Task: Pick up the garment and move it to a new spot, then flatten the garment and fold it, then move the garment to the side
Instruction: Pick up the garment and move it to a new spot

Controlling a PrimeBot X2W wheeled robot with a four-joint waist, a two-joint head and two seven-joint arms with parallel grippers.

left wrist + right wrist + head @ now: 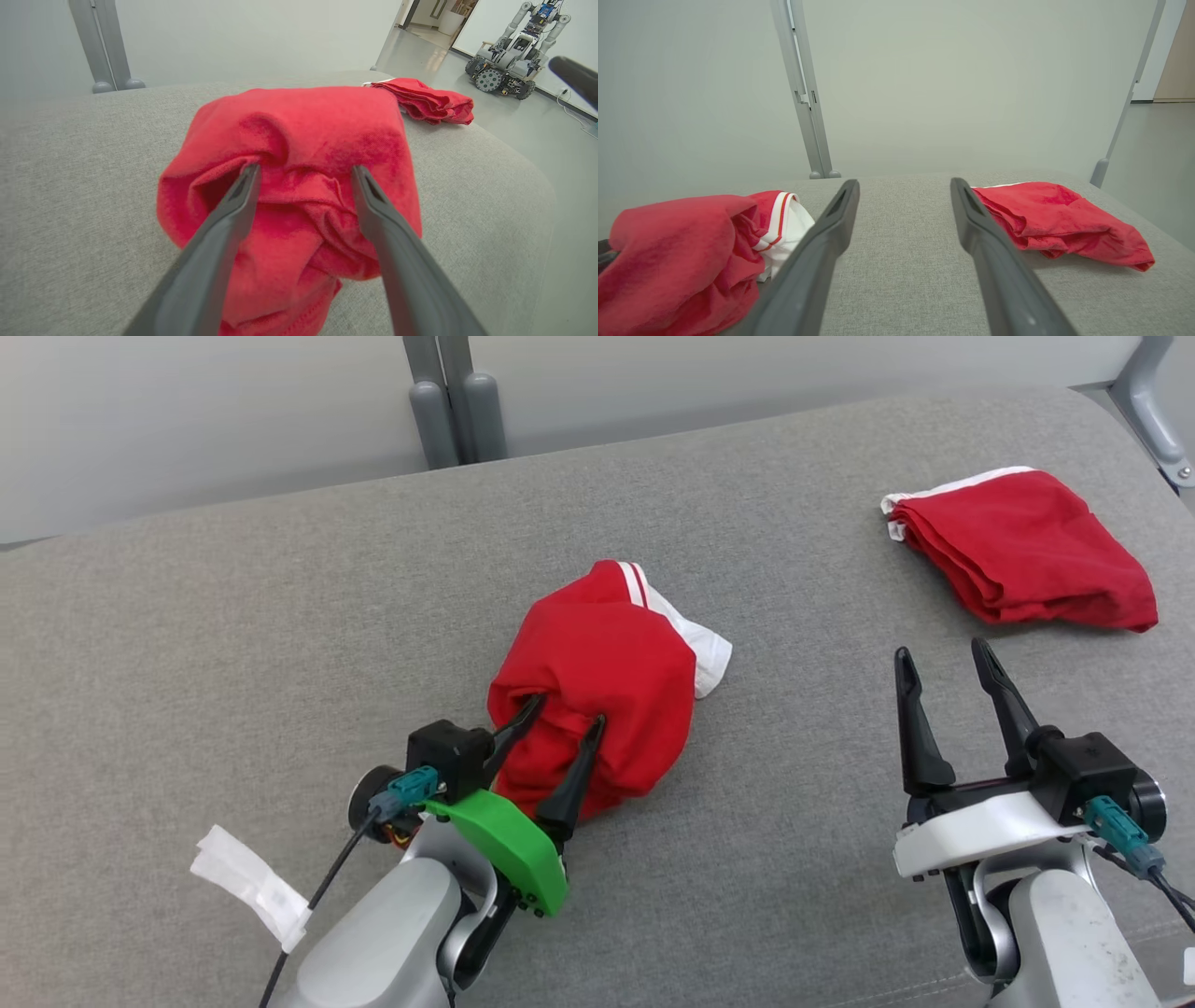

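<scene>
The garment (pixel 597 681) is a crumpled red piece with a white, red-striped edge, bunched in a heap at the middle of the grey fabric surface (pixel 233 644). My left gripper (pixel 569 709) is open, its two fingertips spread and resting against the heap's near folds. In the left wrist view the garment (pixel 299 140) lies just past the left gripper (pixel 304 169), cloth bulging between the fingers. My right gripper (pixel 941 650) stands open over bare fabric to the right, holding nothing. The right wrist view has the garment (pixel 677 252) left of the right gripper (pixel 904 182).
A second red garment (pixel 1022 555), folded, lies at the back right, also seen as a folded red garment (pixel 1059 219). Grey posts (pixel 457 406) rise behind the far edge. A white tag (pixel 250 885) hangs on my left arm's cable. Another robot (pixel 514 51) stands on the floor beyond.
</scene>
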